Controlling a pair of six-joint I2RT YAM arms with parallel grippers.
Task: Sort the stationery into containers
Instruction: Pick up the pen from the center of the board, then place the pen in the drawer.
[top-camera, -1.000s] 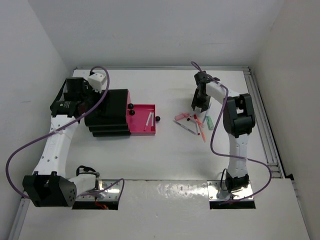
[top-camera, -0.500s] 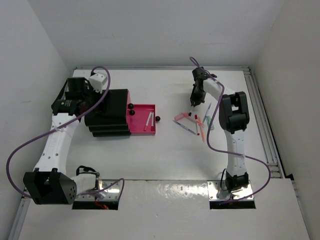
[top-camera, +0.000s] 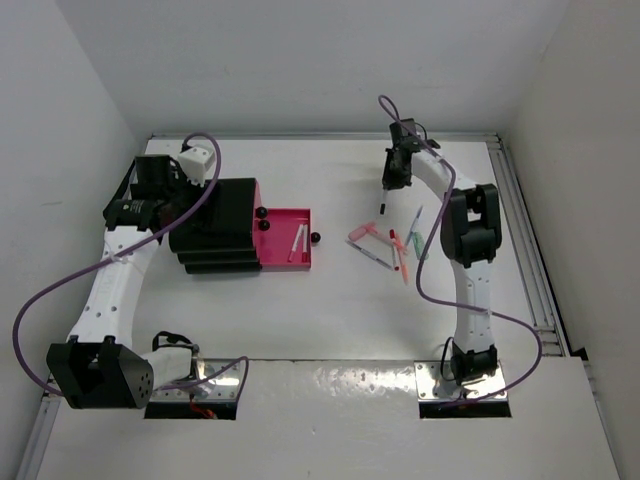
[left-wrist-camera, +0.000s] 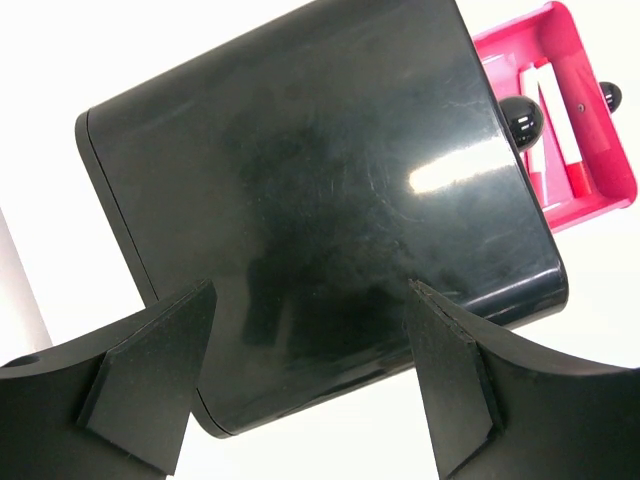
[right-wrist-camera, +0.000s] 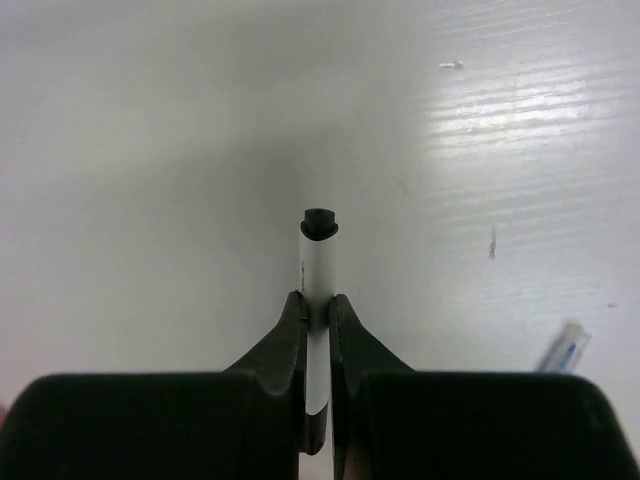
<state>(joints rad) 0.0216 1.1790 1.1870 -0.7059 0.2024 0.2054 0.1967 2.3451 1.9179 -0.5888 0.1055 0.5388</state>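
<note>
My right gripper (top-camera: 393, 176) hangs above the table behind the loose stationery, shut on a white marker (top-camera: 382, 203) with a black cap. In the right wrist view the marker (right-wrist-camera: 319, 262) stands clamped between the pads of the gripper (right-wrist-camera: 317, 312), cap end pointing away. Pink (top-camera: 362, 232), red (top-camera: 394, 248), mint green (top-camera: 416, 242) and white (top-camera: 372, 255) pens lie on the table. The black drawer unit (top-camera: 215, 222) has one pink drawer (top-camera: 280, 246) pulled out, two white-and-red pens (top-camera: 297, 243) inside. My left gripper (left-wrist-camera: 305, 375) is open over the unit's top (left-wrist-camera: 300, 180).
Round black knobs (top-camera: 263, 218) sit at the unit's front, and one (top-camera: 315, 237) on the open drawer. The pink drawer (left-wrist-camera: 605, 150) shows in the left wrist view with pens (left-wrist-camera: 560, 125) in it. A metal rail (top-camera: 525, 250) runs along the table's right edge. A clear pen end (right-wrist-camera: 563, 345) lies below the right gripper.
The right gripper shut on the white marker among the loose pens and raised it up and toward the back of the table. The left arm stayed still.
</note>
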